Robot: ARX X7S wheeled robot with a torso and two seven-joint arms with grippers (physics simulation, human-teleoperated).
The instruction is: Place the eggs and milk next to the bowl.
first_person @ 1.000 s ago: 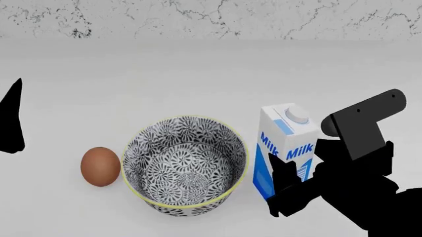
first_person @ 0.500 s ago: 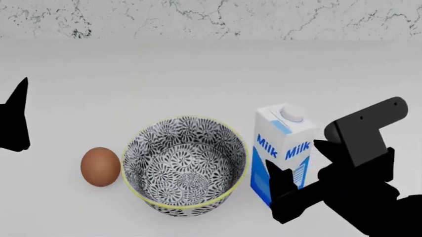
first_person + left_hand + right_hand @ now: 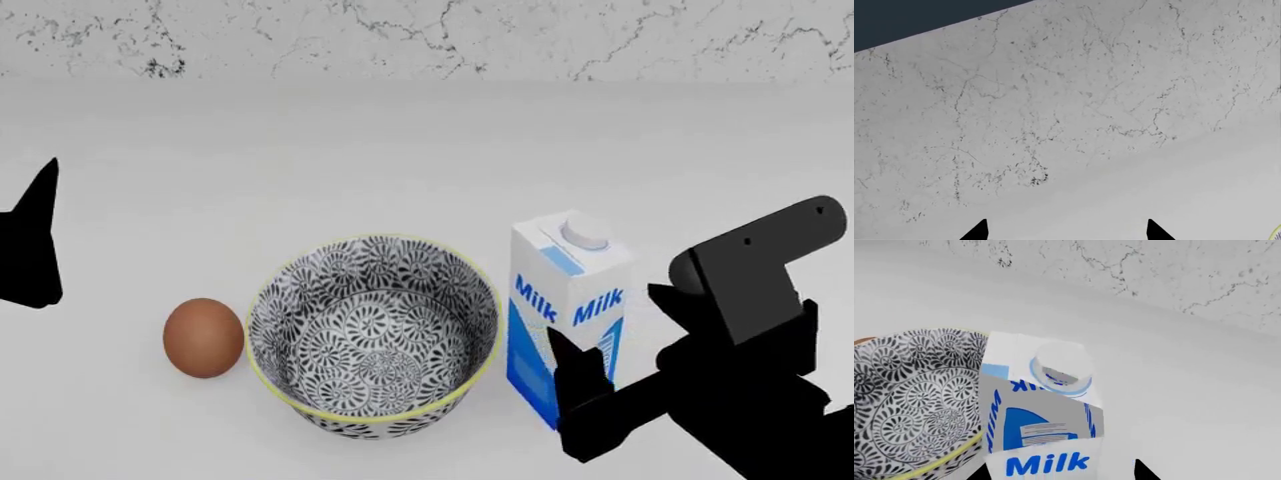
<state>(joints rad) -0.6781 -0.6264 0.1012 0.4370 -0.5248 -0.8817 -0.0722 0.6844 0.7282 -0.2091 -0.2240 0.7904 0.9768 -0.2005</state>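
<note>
Now the right gripper (image 3: 607, 345) is open around the milk (image 3: 567, 300), upright just beside the bowl (image 3: 376, 335). One egg (image 3: 203, 337) sits at the bowl's other side; the second isn't visible. Left gripper (image 3: 1066, 231) hangs spread, empty.

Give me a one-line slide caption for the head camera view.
Right gripper around the milk beside the bowl, with one egg opposite.
</note>
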